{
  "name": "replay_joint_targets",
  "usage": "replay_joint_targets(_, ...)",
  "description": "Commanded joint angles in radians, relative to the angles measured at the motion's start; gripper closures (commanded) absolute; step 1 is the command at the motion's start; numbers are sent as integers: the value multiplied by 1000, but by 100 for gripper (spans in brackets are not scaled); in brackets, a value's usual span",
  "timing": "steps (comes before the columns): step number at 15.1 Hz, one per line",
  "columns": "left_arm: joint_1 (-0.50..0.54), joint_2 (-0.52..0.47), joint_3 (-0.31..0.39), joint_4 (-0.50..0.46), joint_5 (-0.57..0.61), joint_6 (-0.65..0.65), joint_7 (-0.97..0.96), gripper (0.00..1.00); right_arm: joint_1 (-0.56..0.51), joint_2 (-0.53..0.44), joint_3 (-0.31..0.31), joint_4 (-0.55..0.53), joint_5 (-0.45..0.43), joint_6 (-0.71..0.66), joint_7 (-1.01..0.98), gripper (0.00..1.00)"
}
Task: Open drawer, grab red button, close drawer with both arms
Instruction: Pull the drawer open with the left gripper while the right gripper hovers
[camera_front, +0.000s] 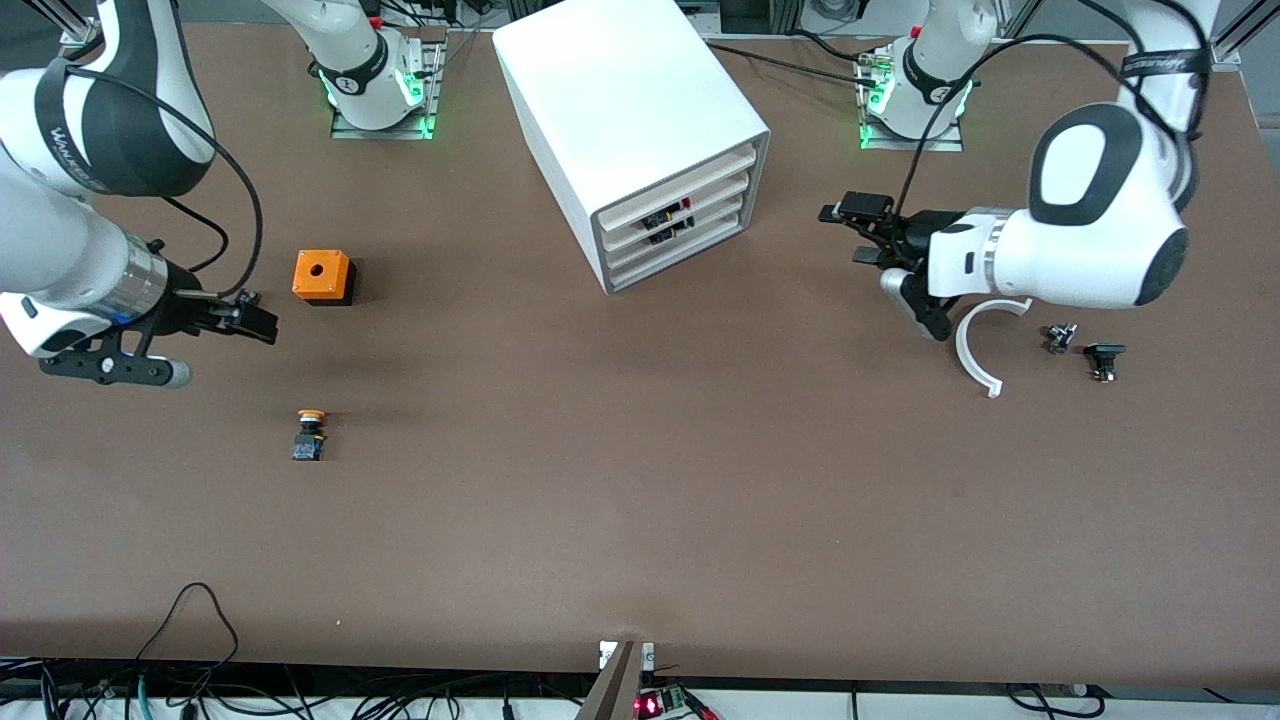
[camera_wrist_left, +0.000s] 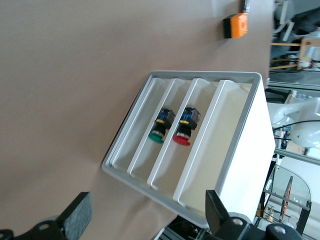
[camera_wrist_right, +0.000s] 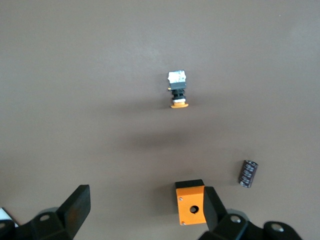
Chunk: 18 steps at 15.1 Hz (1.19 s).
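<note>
The white drawer cabinet (camera_front: 640, 120) stands at the table's middle, its drawer fronts level with its frame. The red-capped button (camera_front: 684, 204) lies inside the second drawer from the top, and the left wrist view shows it (camera_wrist_left: 182, 139) beside a green-capped one (camera_wrist_left: 156, 136) one drawer lower. My left gripper (camera_front: 858, 232) is open and empty over the table in front of the drawers, a good way off; it also shows in the left wrist view (camera_wrist_left: 147, 215). My right gripper (camera_front: 255, 312) is open and empty over the table next to the orange box (camera_front: 322, 276); the right wrist view shows it too (camera_wrist_right: 145, 205).
A yellow-capped button (camera_front: 311, 432) lies nearer the front camera than the orange box (camera_wrist_right: 190, 209). A small black cylinder (camera_wrist_right: 248, 173) lies close to the box. A white curved piece (camera_front: 975, 350) and two small black parts (camera_front: 1104, 358) lie under the left arm.
</note>
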Motion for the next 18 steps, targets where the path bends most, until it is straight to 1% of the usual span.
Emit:
replay_joint_targets(1,-21,-4,-21,-126,-133,105,152,0,36,51,-5,75,12,-28,107,0)
replay_joint_targets(2,-26,-2,-41,-162,-189,124,181,0,53,61,-3,93,12,-37,146,0)
replay_joint_targets(3,-26,1,-53,-185,-210,138,186,0,67,74,-3,112,12,-54,192,0)
replay_joint_targets(6,-26,41,-70,-217,-214,139,189,1,124,138,-5,224,9,-140,341,0)
replay_joint_targets(7,-27,45,-75,-229,-237,141,192,1,136,153,-5,256,9,-163,371,0)
replay_joint_targets(8,-27,53,-92,-254,-275,144,210,1,142,160,-5,270,9,-169,391,0)
replay_joint_targets(10,-26,68,-101,-289,-349,148,270,3,165,166,-3,281,12,-168,447,0)
replay_joint_targets(11,-26,83,-101,-297,-363,148,298,4,174,181,-3,300,25,-169,482,0)
replay_joint_targets(13,-26,122,-101,-309,-397,148,351,6,181,201,-3,336,81,-171,527,0)
replay_joint_targets(14,-27,145,-106,-321,-420,148,384,8,181,207,-3,350,82,-171,539,0)
replay_joint_targets(15,-30,160,-131,-337,-467,150,407,9,185,213,-3,357,85,-171,559,0)
replay_joint_targets(16,-30,177,-139,-343,-495,153,434,9,199,215,-3,359,88,-169,582,0)
replay_joint_targets(18,-30,206,-142,-352,-520,153,482,13,216,235,-3,392,90,-172,633,0)
